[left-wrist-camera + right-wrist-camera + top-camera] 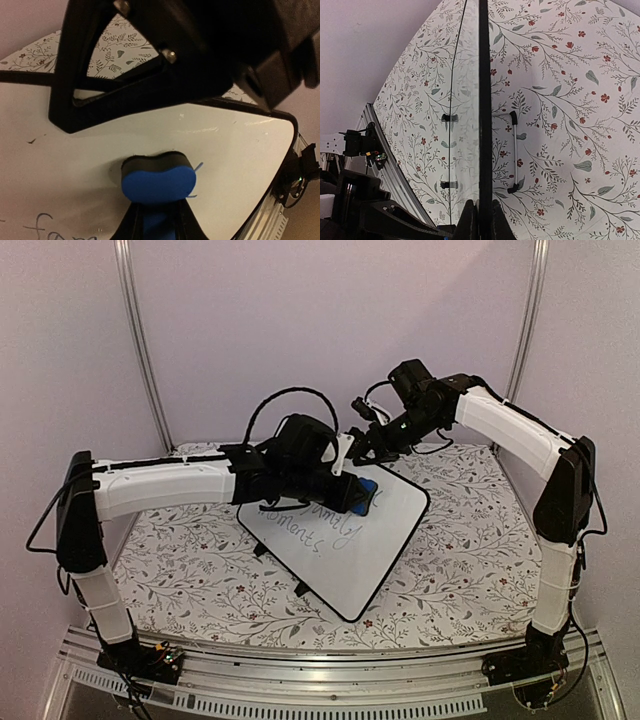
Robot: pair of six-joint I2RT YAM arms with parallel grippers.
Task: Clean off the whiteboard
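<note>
Grip on both sides: the left pincer (157,226) is pinching a blue eraser (157,184) between its two fingers, the block's dark underside set flat on the whiteboard (350,550); the right pincer (483,220) is pressed together on that board's thin black frame, one finger on either side of the edge, which its own wrist view shows edge-on and running straight away from the fingertips.

From the right pincer the whiteboard reaches back toward the arm bases, lying at a slant across the table (200,580), which is covered by a leaf-and-flower cloth; small black feet (300,588) show under the board's long edge on the left pincer's side.

The two pincers are near each other, the right one just beyond the left along the far edge; in the left wrist view the right pincer's black body fills the space above the eraser.

Grey handwriting (322,528) lies just on the base side of the left pincer, touching or nearly touching the eraser; a few strokes also show right beside the block; between the eraser and the right pincer the surface is white with faint specks.
</note>
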